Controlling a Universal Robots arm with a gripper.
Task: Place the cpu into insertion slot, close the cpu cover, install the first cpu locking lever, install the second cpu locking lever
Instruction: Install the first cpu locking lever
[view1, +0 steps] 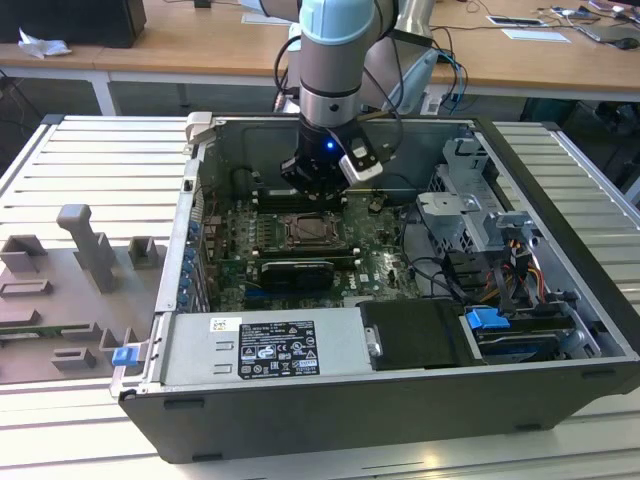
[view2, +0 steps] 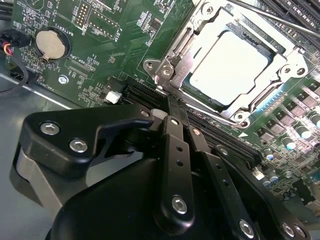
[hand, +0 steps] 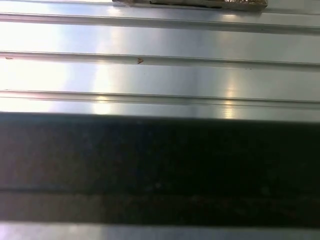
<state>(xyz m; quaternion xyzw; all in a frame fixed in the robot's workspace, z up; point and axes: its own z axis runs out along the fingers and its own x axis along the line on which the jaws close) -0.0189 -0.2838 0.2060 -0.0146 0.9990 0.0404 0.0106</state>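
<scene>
The cpu (view2: 229, 67) lies flat in the insertion slot (view1: 305, 232), its pale metal top showing through the window of the cpu cover (view2: 282, 64). The silver cover lies down around the chip. A thin metal lever rod (view2: 270, 17) runs along one side of the socket. In the second wrist view my gripper (view2: 169, 107) is shut with nothing between its black fingers (view2: 176, 150), and its tip is at the socket's corner by a screw post (view2: 165, 71). In the exterior view the gripper (view1: 315, 188) hangs inside the open computer case, just behind the socket.
A grey power supply box (view1: 265, 345) fills the case's near side and a black expansion card (view1: 297, 272) lies beside the socket. Drive cage and cables (view1: 480, 230) stand at the exterior view's right. Grey fixtures (view1: 85, 250) sit outside at the left. Memory slots (view2: 220, 135) and a coin battery (view2: 51, 42) flank the socket.
</scene>
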